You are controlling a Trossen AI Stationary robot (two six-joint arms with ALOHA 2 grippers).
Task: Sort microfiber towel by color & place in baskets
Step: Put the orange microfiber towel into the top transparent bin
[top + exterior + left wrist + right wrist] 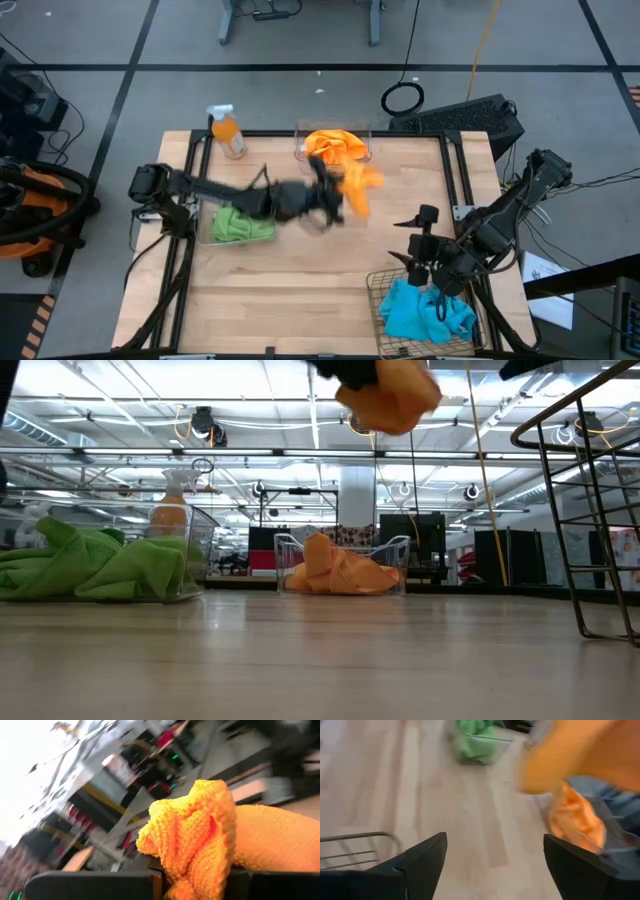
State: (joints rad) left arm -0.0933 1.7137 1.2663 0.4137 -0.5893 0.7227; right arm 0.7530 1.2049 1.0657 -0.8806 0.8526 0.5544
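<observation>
L claw (338, 197) clamped on orange towel (362, 188), lifted nr orange tub (300, 148); R claw (430, 265) wide open, empty.

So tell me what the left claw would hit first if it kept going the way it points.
Probably the right arm. The left claw, shut on the second orange towel, points across the table toward the right side. It rides high, so it may pass above that arm; depth is unclear.
</observation>
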